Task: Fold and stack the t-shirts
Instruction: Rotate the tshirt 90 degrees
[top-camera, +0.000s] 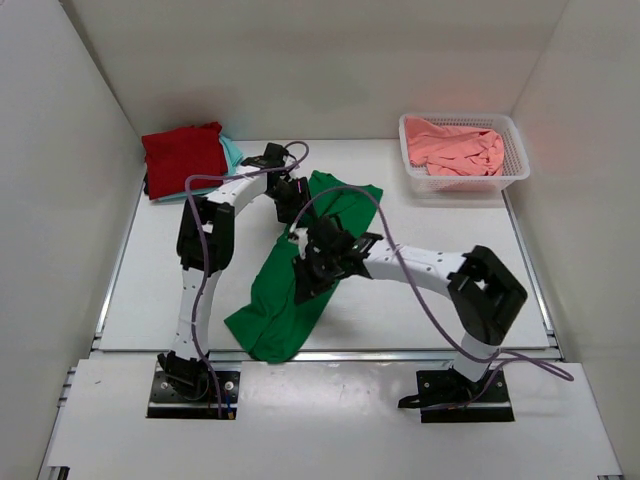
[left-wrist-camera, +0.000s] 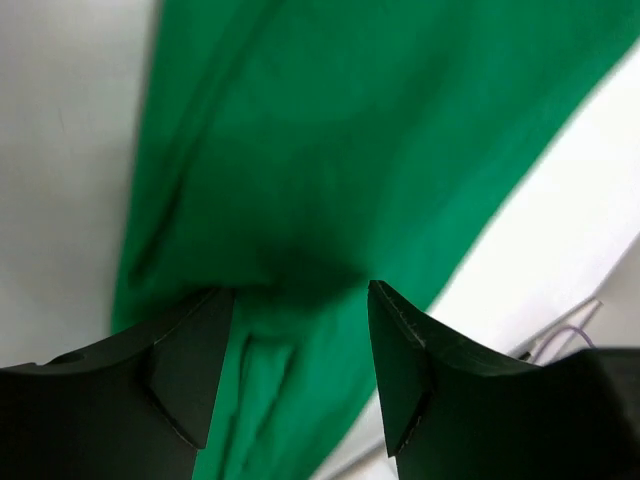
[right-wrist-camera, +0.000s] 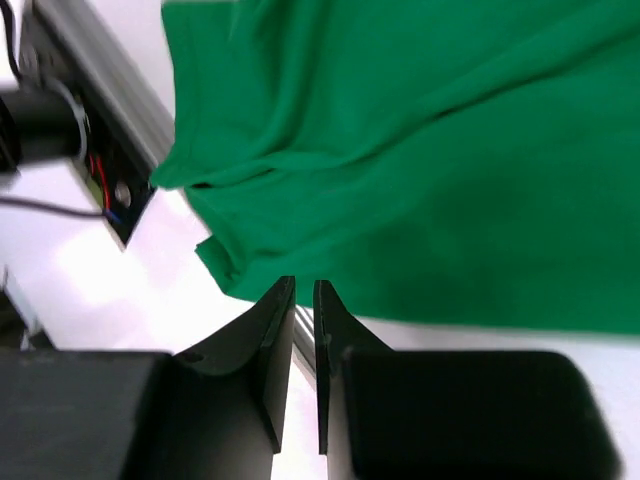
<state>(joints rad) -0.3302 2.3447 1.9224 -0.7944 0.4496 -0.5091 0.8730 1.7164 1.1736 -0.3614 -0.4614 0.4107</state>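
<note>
A bright green t-shirt (top-camera: 285, 290) lies stretched in a long diagonal strip across the table's middle. My left gripper (top-camera: 290, 203) hovers over its far end, and in the left wrist view (left-wrist-camera: 300, 290) the jaws stand wide apart with green cloth (left-wrist-camera: 330, 150) below them. My right gripper (top-camera: 312, 268) is at the shirt's right edge. In the right wrist view (right-wrist-camera: 304, 284) it is shut, tips on the green cloth's (right-wrist-camera: 420, 150) near edge. A folded dark red t-shirt (top-camera: 182, 153) lies on a pale turquoise one (top-camera: 232, 150) at the back left. A salmon pink t-shirt (top-camera: 455, 143) is in the basket.
The white mesh basket (top-camera: 515, 170) stands at the back right. White walls close the table on three sides. The shirt's low end reaches the table's front rail (top-camera: 400, 352). Purple cables loop over both arms.
</note>
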